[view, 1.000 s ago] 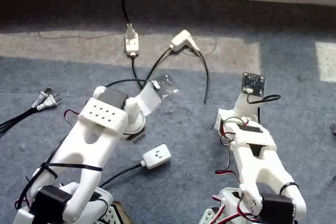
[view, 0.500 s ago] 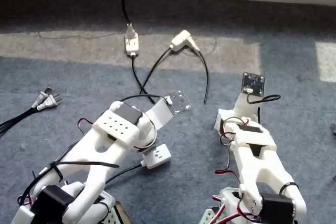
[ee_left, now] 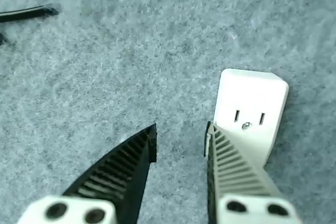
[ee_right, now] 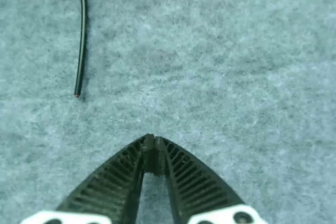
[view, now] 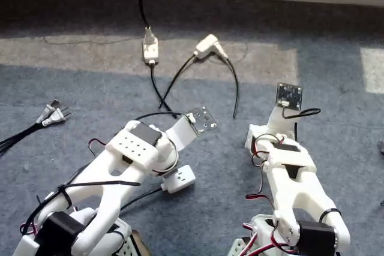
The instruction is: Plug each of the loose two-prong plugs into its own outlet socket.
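Observation:
A white outlet socket on a black cord lies on the grey carpet, just in front of the left arm's wrist. In the left wrist view my left gripper is open just above the carpet. Its pale finger overlaps the near edge of the socket, and the black finger is over bare carpet. Two loose two-prong plugs lie at the far left on black cords. My right gripper is shut and holds nothing, over bare carpet.
At the back, a white connector joins two black cords, and a white angled connector lies beside it. A thin black cable curves down from there; its free end lies ahead of the right gripper.
The left arm has swung right and toward the near side, bringing its wrist over the white outlet socket. The right arm has stayed still.

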Controlling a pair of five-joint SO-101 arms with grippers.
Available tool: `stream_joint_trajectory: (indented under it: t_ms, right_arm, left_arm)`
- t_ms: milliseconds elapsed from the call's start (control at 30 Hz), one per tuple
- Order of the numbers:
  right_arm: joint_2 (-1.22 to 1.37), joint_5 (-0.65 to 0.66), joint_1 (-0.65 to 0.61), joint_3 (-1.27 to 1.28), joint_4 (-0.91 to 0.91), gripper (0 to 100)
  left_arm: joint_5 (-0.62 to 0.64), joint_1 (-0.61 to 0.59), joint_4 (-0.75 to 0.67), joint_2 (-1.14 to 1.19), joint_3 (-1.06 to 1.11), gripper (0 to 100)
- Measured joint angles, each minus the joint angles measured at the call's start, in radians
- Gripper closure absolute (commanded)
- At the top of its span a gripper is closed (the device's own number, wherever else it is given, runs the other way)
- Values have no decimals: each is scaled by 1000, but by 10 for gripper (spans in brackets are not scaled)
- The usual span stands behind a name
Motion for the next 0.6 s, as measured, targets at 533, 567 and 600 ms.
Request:
stream_joint_trajectory:
  t_ms: [533, 567, 600]
  right_arm:
    - [0, 0, 0, 0, 0, 991]
    - [0, 0, 0, 0, 0, 991]
    - [0, 0, 0, 0, 0, 991]
  left_arm:
    - [78, 126, 511, 0, -419, 832]
    - [91, 144, 511, 0, -410, 832]
    - [95, 158, 511, 0, -394, 829]
